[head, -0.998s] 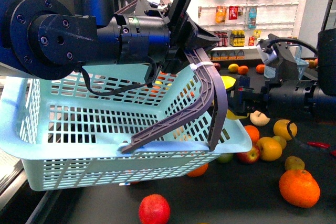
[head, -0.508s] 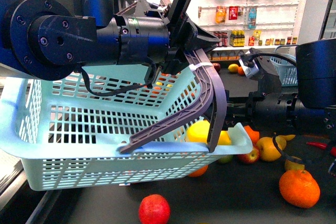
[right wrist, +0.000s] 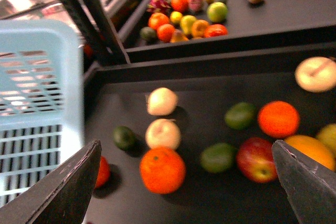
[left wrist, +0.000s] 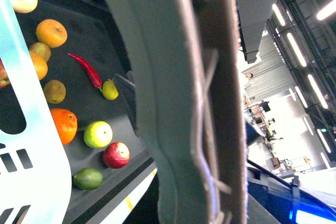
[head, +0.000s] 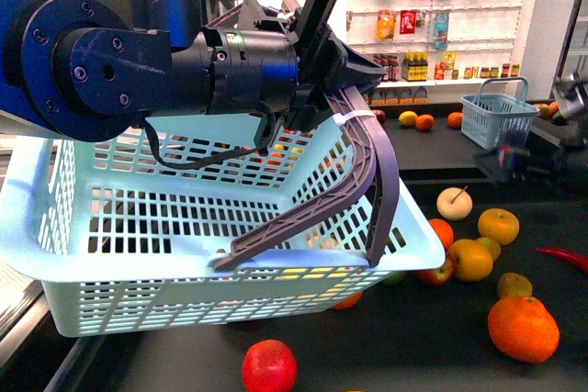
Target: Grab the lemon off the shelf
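Observation:
My left gripper [head: 349,75] is shut on the grey handle [head: 372,158] of a light blue basket [head: 55,227], held tilted above the black shelf deck [head: 432,346]. In the left wrist view the handle [left wrist: 210,98] fills the middle. A bright yellow patch shows through the slots low in the basket's front wall, apparently the lemon [head: 308,274] lying inside. My right gripper [right wrist: 185,145] is open and empty above the fruit on the deck, beside the basket [right wrist: 37,103]. In the front view the right arm [head: 571,98] shows only partly, at the right edge.
Loose fruit lies on the deck: oranges [head: 523,329] [right wrist: 162,169], a red apple [head: 269,366], golden apples [head: 470,260], a pale apple [right wrist: 163,134], a red chili [left wrist: 86,70]. A small blue basket [head: 497,121] stands on the far deck, before white wall shelves of bottles [head: 413,66].
The right arm reached to the basket's rim with a yellow fruit, then drew back to the right edge. The fruit is gone from the rim. The left arm and basket stayed put.

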You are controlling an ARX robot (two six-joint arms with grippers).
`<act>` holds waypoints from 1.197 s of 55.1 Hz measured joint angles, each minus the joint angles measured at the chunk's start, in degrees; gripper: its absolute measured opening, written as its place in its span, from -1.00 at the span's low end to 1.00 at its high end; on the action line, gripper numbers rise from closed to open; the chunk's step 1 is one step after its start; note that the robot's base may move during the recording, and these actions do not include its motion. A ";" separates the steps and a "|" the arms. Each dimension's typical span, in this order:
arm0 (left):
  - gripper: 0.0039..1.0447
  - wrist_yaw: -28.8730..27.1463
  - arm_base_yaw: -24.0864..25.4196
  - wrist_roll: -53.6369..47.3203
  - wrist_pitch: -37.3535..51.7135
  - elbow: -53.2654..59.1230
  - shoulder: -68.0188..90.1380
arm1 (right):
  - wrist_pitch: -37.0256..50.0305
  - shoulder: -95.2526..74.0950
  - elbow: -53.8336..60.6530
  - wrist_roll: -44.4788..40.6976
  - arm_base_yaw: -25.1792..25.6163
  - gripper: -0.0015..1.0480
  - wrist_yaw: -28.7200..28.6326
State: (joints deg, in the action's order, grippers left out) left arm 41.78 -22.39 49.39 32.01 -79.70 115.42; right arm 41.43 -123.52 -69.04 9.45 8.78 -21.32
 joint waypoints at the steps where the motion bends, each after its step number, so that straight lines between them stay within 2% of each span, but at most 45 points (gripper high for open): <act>1: -0.87 0.00 0.00 0.00 0.00 0.00 0.00 | -0.04 -0.50 0.00 -0.39 0.31 0.86 -0.13; 7: -0.87 -0.04 0.00 -0.04 0.00 -0.02 0.00 | -2.27 -7.69 0.94 -7.87 2.80 0.86 -3.87; 12: -0.87 -0.22 0.00 -0.07 0.00 0.00 0.00 | -4.09 -12.35 3.08 -13.86 2.58 0.86 -7.67; 17: -0.87 -0.22 0.00 -0.07 0.00 0.00 0.00 | -4.72 -14.93 5.09 -18.08 0.85 0.86 -10.23; 25: -0.87 -0.13 0.00 -0.07 0.00 0.00 0.00 | -5.49 -17.64 6.10 -23.08 -4.79 0.86 -11.74; 36: -0.87 -0.20 0.00 -0.07 0.00 0.00 0.00 | -6.80 -20.20 5.57 -27.56 -11.32 0.86 -10.71; 45: -0.87 -0.20 0.00 -0.07 0.00 0.00 0.00 | -7.39 -23.45 1.64 -29.00 -16.61 0.86 -7.17; 66: -0.87 -0.09 0.00 -0.07 0.00 0.00 0.00 | -10.05 -29.09 -6.27 -30.67 -21.90 0.86 -0.83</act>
State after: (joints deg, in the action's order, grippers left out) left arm 41.69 -22.39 49.32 32.01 -79.70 115.42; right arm 31.38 -152.62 -75.31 -21.21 -13.13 -22.15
